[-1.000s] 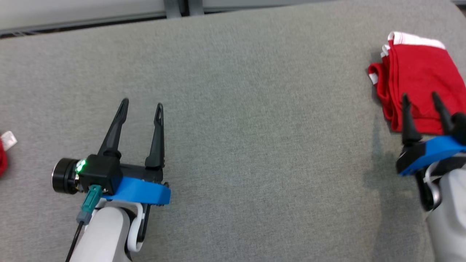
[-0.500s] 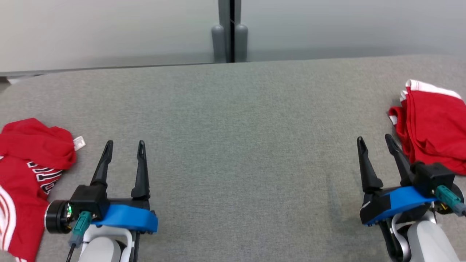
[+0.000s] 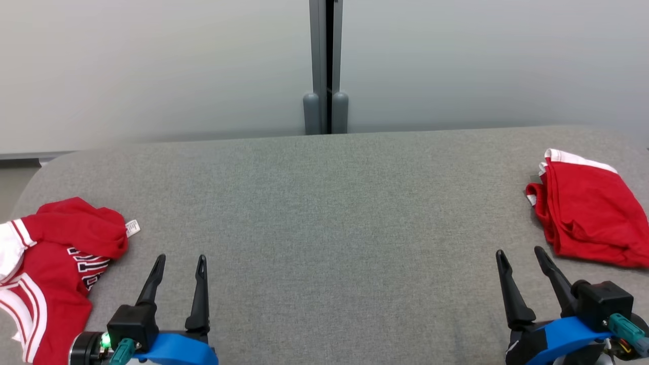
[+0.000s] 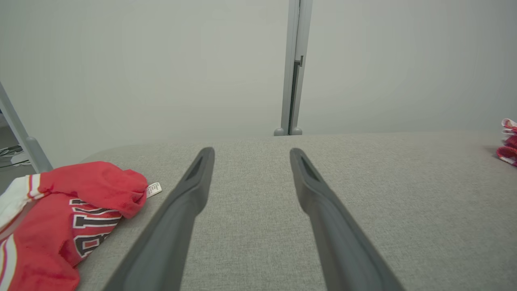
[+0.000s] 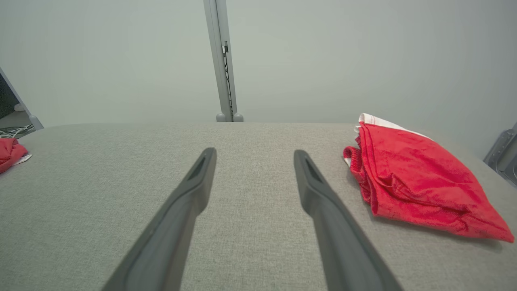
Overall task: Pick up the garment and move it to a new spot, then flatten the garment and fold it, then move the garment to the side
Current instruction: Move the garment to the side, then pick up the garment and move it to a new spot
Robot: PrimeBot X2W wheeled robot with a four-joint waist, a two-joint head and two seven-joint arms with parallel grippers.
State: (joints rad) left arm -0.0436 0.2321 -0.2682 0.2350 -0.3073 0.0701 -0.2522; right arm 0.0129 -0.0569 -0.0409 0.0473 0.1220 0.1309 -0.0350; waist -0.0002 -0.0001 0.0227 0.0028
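red garments: 2 | folded garment (image 3: 588,218) right of right gripper (image 3: 519,251) | crumpled garment (image 3: 56,263) left of left gripper (image 3: 181,257) | both grippers spread, holding nothing

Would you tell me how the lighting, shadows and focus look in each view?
Head view: soft, even light, no glare; faint shadow left of the folded garment. Left wrist view: left gripper looms large and slightly soft-edged. Right wrist view: right gripper likewise; thin shadow under the garment's near edge.
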